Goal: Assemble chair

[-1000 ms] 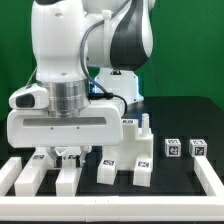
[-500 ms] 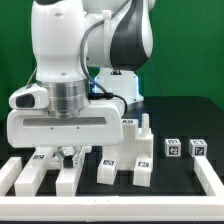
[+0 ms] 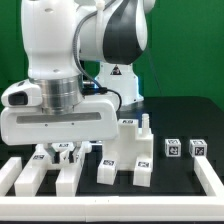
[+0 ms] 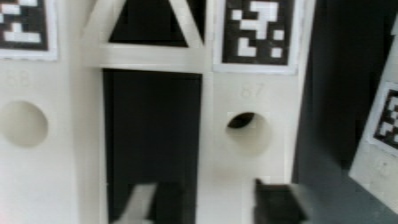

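The chair lies as loose white tagged parts on the black table. Two bars [image 3: 30, 172] [image 3: 67, 176] lie at the exterior view's front left, two short blocks [image 3: 105, 170] [image 3: 141, 171] beside them, a larger stepped piece [image 3: 130, 140] behind, and two cubes [image 3: 173, 148] [image 3: 197, 147] to the right. My gripper [image 3: 62, 151] hangs low over the bars. In the wrist view my gripper [image 4: 206, 205] is closed and above one bar [image 4: 222, 150] that has a round hole [image 4: 240, 121]. One fingertip [image 4: 139, 205] sits over the dark gap to the neighbouring bar [image 4: 45, 130]. The other fingertip [image 4: 278, 205] is over the bar.
Plain white border rails run along the front [image 3: 110, 198] and the exterior view's right [image 3: 212, 175] of the table. The robot base [image 3: 115, 80] stands behind the parts. The arm's wide hand hides the parts' back ends.
The arm and hand have shifted slightly toward the exterior view's left. The parts on the table have not moved.
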